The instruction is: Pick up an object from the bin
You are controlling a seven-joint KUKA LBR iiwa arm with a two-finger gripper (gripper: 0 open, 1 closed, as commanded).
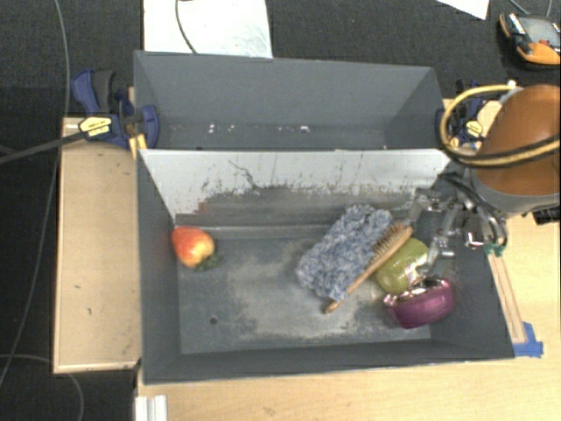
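Closest to where I stand, in the near right corner of the grey metal bin (263, 310), lies a glossy purple rounded thing, metal by its sheen and perhaps a small bowl or cup. Touching it on the far side is a yellow-green rounded fruit-shaped piece (399, 268). A wooden brush with a long pale handle (355, 281) rests slantwise against the green piece, its bristled head up towards the right and its handle end on the bin floor. The brush lies partly on a crumpled blue-grey fuzzy cloth (337, 251), which props it up. These four are bunched together, probably because the sloping walls let loose things slide into the low part of the bin. A red and yellow toy apple (193, 246) sits alone, well apart at the left wall. The arm comes in over the right rim, its orange wrist cover (526, 139) and looped cables above the edge, and the gripper (436, 268) hangs low, just above the seam where the green piece meets the purple one. Whether its fingers are spread or pressed together I cannot tell from here, since the metal parts blur into each other, and I see nothing plainly pinched. I judge that the thing to be picked is the green piece or the purple one, both right under the gripper and just to its left. The brush head lies near enough that it could get nudged or caught in a closing grip.
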